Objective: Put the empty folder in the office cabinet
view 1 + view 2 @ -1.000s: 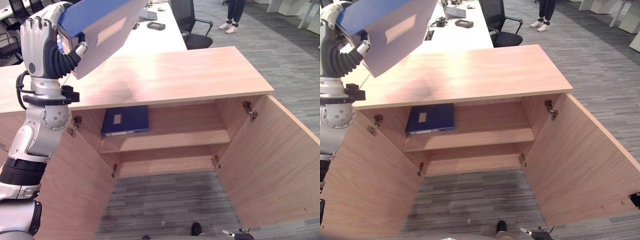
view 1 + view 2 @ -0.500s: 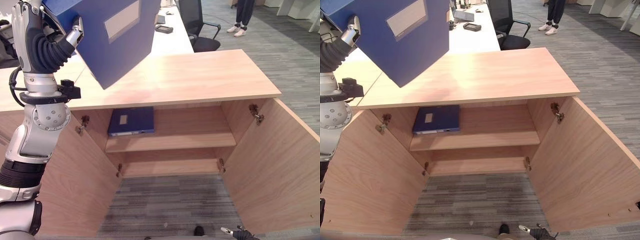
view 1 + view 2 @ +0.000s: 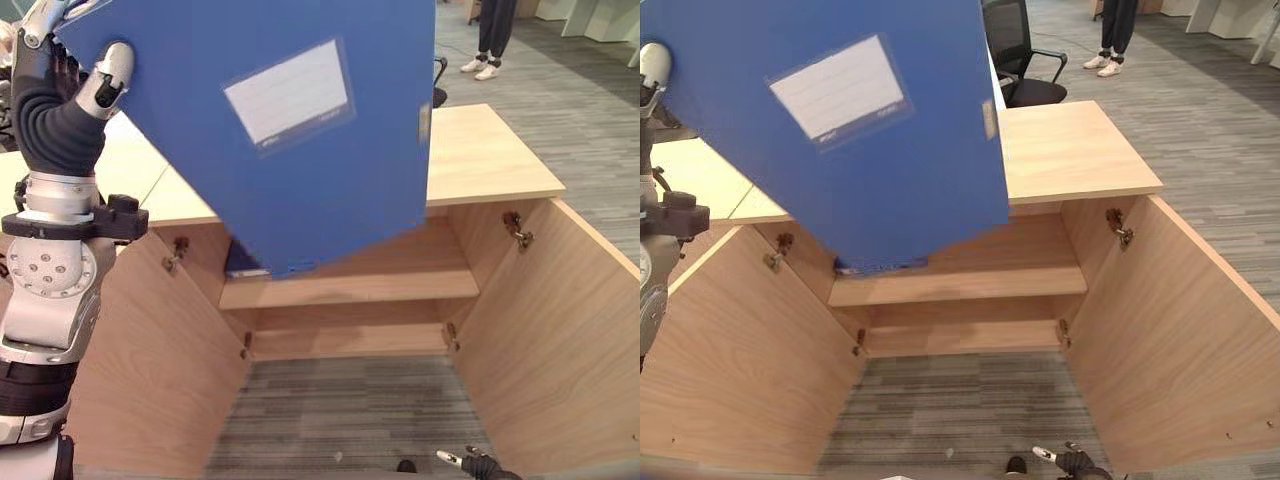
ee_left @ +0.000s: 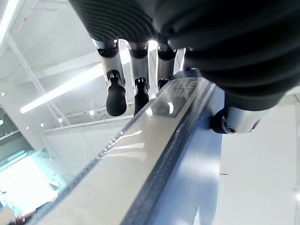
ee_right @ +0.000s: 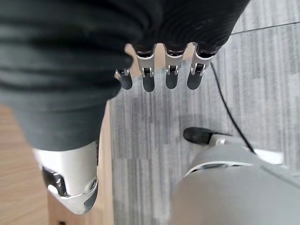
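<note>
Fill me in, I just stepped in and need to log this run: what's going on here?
The robot's left hand grips a blue folder by its edge, thumb on the front face, and holds it up in the air in front of the open office cabinet. Both cabinet doors stand open, and a second blue folder lies on the upper shelf, mostly hidden behind the held one. The right hand hangs idle over the carpet with relaxed fingers. The folder is not yet in the cabinet.

I see a black office chair point(image 3: 1025, 62) at upper centre, a person's legs point(image 3: 1118, 35) top right, and grey striped carpet point(image 3: 970, 410) below.
</note>
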